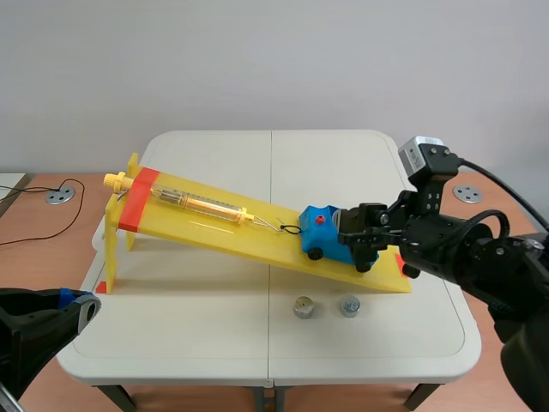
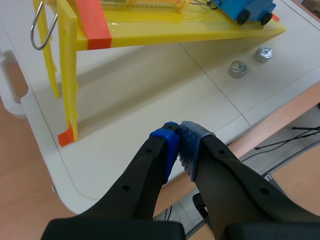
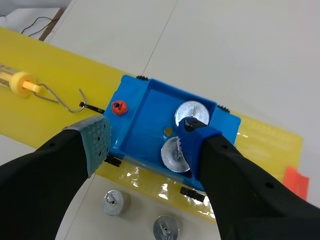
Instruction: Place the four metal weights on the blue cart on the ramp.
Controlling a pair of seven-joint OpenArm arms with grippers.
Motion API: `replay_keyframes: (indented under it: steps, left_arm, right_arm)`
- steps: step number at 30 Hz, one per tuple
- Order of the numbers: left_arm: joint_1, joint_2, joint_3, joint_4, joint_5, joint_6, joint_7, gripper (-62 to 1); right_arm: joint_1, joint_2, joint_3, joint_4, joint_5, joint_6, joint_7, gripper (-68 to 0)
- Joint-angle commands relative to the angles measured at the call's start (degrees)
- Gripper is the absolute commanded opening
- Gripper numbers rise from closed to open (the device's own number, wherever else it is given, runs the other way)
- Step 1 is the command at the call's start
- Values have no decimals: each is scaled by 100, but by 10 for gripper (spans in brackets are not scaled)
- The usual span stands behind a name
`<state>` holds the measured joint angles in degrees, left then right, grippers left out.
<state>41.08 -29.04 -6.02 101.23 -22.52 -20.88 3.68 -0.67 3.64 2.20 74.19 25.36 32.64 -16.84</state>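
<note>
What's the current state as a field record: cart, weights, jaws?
blue cart: on yellow ramp, near its low end, hooked to spring scale
weights in cart: two
weights on table: two, in front of the low end
left jaws: shut, empty, low by the near corner
right jaws: open, over the cart
left to load: two

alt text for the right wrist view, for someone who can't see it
The right hand hangs open over a blue plastic cart on a yellow plastic ramp. Two round metal weights lie in the cart; two more sit on the white table beside the ramp.
</note>
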Motion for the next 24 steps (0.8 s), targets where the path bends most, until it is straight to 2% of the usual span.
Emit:
replay_keyframes:
  steps: [1,13,17,24]
  left_arm:
    - [-111,-57,-44,186,-173,-138,-516,-577]
    - [-111,-57,-44,186,-173,-138,-516,-577]
    - [-111,-57,-44,186,-173,-138,-516,-577]
    - [-111,-55,-44,186,-173,-138,-516,-577]
  right_arm:
    - [192,310,192,1075,640,431,723,-365]
    - [-1027,1099,503,2518,638,494,601,-363]
    - [-1447,1314,503,2889,638,494,575,-321]
    - [-2028,1397,481,3117,614,492,391,-313]
